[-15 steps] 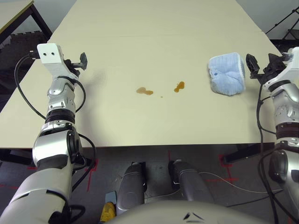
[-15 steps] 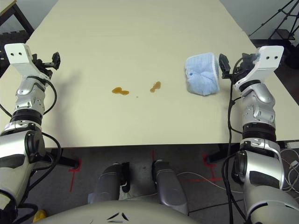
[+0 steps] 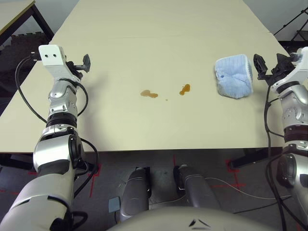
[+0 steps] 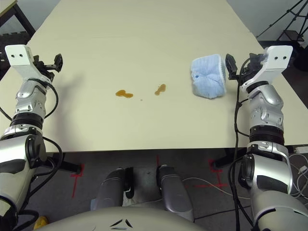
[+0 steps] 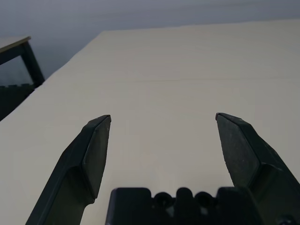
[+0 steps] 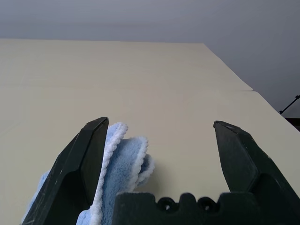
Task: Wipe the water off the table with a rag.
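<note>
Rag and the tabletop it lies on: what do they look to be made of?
The rag looks like soft terry cloth, matt and fluffy, judging by its looped pile and thick stitched edge. The table may be laminate board: smooth, pale, low-sheen, without visible grain.

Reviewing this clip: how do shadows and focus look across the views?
Left eye view: soft shadow beside the left forearm, rag clearly defined. Right eye view: similar soft shadow, puddles crisp. Right wrist view: faint shadow beside the rag; far tabletop softer.
</note>
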`<state>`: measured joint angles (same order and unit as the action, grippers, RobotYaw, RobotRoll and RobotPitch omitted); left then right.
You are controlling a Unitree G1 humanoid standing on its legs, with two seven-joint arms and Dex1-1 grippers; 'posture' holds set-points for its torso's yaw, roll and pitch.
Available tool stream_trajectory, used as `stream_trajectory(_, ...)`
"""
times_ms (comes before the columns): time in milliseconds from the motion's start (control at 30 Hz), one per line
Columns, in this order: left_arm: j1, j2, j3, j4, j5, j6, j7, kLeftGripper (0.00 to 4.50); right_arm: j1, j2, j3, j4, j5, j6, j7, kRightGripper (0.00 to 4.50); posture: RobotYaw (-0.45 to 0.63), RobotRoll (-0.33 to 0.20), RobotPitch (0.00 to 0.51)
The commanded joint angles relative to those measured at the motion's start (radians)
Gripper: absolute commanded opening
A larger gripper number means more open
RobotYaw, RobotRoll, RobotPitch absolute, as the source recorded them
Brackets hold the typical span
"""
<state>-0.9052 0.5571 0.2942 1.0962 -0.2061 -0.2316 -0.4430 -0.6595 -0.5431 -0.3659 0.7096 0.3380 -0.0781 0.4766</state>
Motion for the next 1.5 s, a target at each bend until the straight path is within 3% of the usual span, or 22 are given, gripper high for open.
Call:
stream_trajectory(33, -0.023, -0.001, -0.031, -0.075, -0.039, 0.079, -0.223, 4.5, 0.013, -0.014, -0.015, -0.028, 0.004, 0.006, -0.007, 4.48, -0.21, 0.0, 0.14)
stream_trajectory(233, 0.014, 0.022, -0.099, -0.198, -0.084, 0.222, -0.597, 4.5, 0.024, -0.036, -0.023, -0.041, 0.007, 0.011, -0.007, 4.48, -0.22, 0.0, 0.134)
stream_trajectory(467, 0.106, 0.036, -0.15, -0.32, -0.115, 0.329, -0.855, 4.5, 0.04, -0.048, -0.032, -0.062, 0.012, 0.02, -0.013, 4.48, -0.24, 0.0, 0.121)
stream_trajectory(833, 0.204, 0.059, -0.172, -0.375, -0.088, 0.31, -0.88, 4.5, 0.015, -0.096, -0.034, -0.09, 0.053, 0.171, 0.025, 4.48, -0.24, 0.0, 0.124)
stream_trajectory(1067, 0.215, 0.068, -0.18, -0.395, -0.084, 0.309, -0.88, 4.5, -0.066, -0.146, 0.036, -0.171, 0.116, 0.559, 0.129, 4.48, -0.23, 0.0, 0.134)
stream_trajectory(1200, 0.214, 0.059, -0.185, -0.4, -0.083, 0.305, -0.865, 4.5, -0.099, -0.157, 0.107, -0.169, 0.091, 0.719, 0.168, 4.48, -0.24, 0.0, 0.135)
stream_trajectory(1500, 0.223, 0.052, -0.188, -0.417, -0.09, 0.304, -0.842, 4.5, -0.206, -0.125, 0.192, 0.05, -0.021, 0.687, 0.174, 4.48, -0.22, 0.0, 0.135)
